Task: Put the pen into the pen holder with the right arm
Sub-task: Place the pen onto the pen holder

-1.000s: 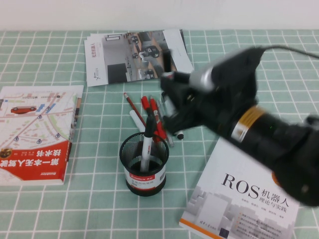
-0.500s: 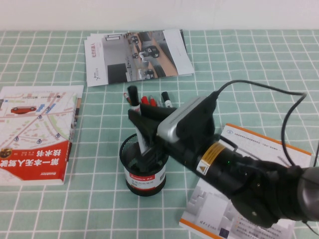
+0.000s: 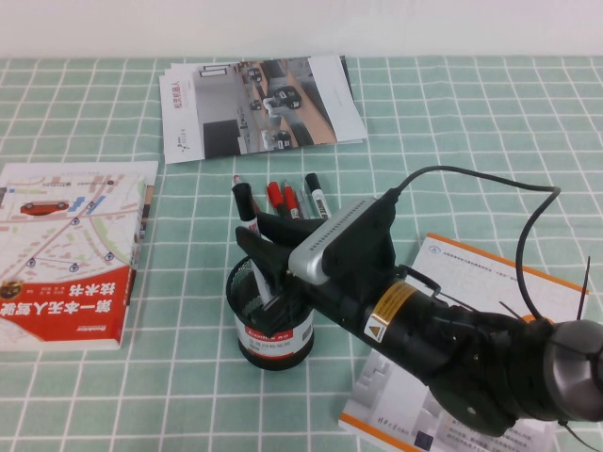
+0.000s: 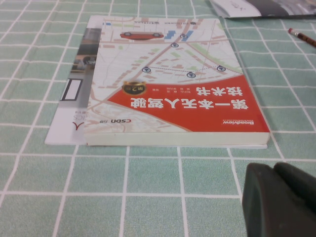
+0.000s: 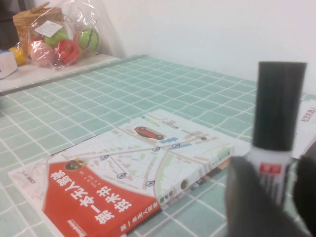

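Fingers of right gripper [image 3: 268, 254] pinch the cylindrical pen [image 3: 252, 237] over mesh pen holder [image 3: 273, 325]; left gripper [image 4: 281, 202] seemingly parked.

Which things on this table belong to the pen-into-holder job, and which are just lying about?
Job in hand:
- pen, held upright over the cup
- pen holder
- right gripper, shut on the pen

Lying about:
- red-capped markers
- red map book
- brochures
- ROS book
- left gripper, parked beside the map book

- The pen [image 5: 274, 143] stands upright, black cap up, gripped between the right claw's [image 5: 276, 197] dark fingers [image 5: 249, 197].
- Beyond the pen, a red-and-white book [image 5: 123, 182] lies flat on the green-checked bench [image 5: 74, 113].
- Far behind the book sits bagged fruit [image 5: 59, 42].
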`<state>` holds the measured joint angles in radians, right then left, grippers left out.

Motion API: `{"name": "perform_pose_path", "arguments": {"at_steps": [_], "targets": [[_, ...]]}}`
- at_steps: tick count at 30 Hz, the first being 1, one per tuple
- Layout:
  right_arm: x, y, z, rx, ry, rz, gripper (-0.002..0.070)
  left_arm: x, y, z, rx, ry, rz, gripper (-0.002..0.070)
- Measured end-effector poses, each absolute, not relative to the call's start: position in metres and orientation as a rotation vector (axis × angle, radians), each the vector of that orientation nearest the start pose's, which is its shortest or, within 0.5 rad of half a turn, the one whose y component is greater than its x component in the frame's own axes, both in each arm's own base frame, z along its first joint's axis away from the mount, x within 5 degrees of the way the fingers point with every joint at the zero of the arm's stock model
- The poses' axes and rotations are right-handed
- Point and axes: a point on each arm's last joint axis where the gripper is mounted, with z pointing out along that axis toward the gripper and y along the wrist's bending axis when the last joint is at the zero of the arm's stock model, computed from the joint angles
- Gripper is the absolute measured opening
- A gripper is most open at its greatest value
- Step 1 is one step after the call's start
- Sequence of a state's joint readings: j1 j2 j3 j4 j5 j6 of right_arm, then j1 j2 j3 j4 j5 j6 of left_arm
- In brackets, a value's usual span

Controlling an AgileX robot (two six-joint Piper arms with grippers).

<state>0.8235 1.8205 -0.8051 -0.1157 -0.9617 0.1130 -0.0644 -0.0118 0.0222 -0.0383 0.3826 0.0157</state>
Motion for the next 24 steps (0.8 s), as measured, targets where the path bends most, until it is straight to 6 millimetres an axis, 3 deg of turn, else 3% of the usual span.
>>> {"name": "perform_pose_path", "arguments": {"at_steps": [5,10,13,20,24], "targets": [[0.242,0.274,0.200,-0.681,1.460,0.752,0.0352,0.052,-0.005,0.172,0.052,1.876,-0.071,-0.0004],[0.242,0.273,0.201,-0.686,1.475,0.747,0.0382,0.052,-0.005,0.172,0.052,1.876,-0.071,-0.0004],[0.240,0.270,0.209,-0.682,1.543,0.748,0.0335,0.052,-0.005,0.172,0.052,1.876,-0.071,-0.0004],[0.217,0.241,0.258,-0.756,1.730,0.645,0.0039,0.052,-0.005,0.172,0.052,1.876,-0.071,-0.0004],[0.198,0.216,0.286,-0.776,1.814,0.576,-0.0008,0.052,-0.005,0.172,0.052,1.876,-0.071,-0.0004]]}}
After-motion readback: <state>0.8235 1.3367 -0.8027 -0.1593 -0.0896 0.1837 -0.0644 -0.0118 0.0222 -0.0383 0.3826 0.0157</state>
